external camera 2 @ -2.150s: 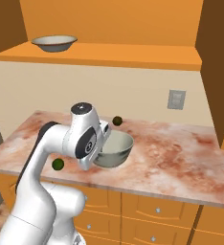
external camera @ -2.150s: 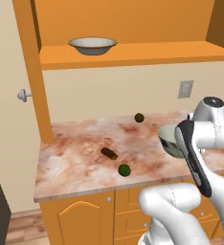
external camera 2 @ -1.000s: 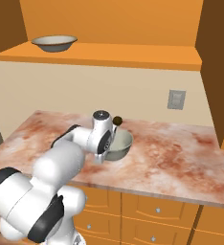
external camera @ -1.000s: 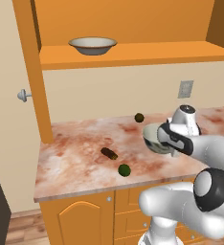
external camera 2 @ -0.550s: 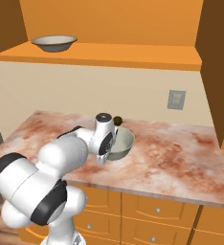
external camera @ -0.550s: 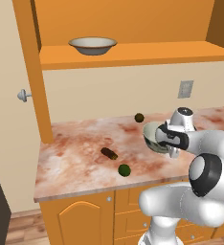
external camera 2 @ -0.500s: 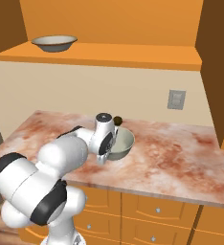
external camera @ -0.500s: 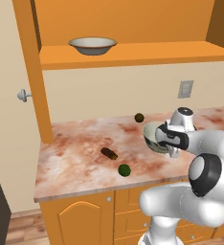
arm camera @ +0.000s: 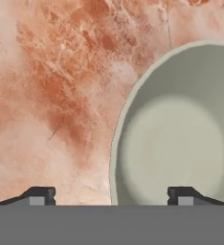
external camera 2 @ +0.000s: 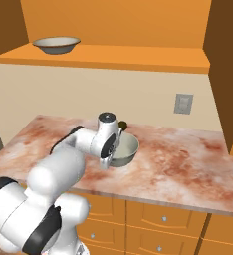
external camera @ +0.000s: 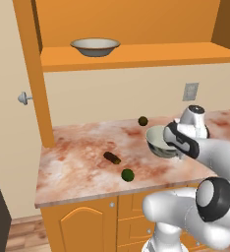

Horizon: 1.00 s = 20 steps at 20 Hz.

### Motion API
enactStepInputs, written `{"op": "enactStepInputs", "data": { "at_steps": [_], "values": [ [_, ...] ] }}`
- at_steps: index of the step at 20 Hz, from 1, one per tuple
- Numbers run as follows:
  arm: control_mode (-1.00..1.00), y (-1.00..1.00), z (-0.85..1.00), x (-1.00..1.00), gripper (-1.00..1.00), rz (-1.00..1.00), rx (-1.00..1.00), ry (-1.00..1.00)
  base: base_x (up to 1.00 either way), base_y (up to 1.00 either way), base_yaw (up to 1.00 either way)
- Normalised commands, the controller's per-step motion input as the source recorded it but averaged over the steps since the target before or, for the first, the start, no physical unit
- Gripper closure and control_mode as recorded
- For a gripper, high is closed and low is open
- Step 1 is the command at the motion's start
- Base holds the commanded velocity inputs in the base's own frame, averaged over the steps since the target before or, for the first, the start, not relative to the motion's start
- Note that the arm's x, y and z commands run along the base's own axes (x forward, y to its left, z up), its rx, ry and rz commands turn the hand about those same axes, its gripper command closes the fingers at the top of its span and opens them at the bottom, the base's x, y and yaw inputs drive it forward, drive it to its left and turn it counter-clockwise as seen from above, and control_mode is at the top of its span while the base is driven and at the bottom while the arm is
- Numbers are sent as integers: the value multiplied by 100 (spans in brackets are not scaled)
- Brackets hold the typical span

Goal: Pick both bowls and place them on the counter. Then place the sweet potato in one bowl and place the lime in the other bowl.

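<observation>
Nearest, the lime (external camera: 128,174) and sweet potato (external camera: 112,157) lie on the counter (external camera: 82,162). Beyond them, the gripper (arm camera: 111,195), shut on the rim a second ago, now stands wide astride the rim of the grey-green bowl (arm camera: 181,134), which rests released on the marble. Farthest, the cream bowl (external camera: 95,47) waits on the shelf (external camera: 151,53), probably the next pick.

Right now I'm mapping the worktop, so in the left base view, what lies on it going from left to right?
Sweet potato → lime → darker olive-brown ball → grey-green bowl, with the claw over its rim.
</observation>
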Motion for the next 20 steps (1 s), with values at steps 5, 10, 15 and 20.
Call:
{"op": "enactStepInputs", "data": {
  "at_steps": [5, 10, 15, 20],
  "values": [
    [-100, 17, 79, -21, -100, 16, -5, -4, 0, 0, 0],
    [-100, 45, 65, -20, -100, 28, -4, -12, 0, 0, 0],
    [-100, 37, 24, -67, -100, 19, -1, -28, 0, 0, 0],
    [-100, 24, 24, -75, -100, 15, 0, -38, 0, 0, 0]
  ]
}}
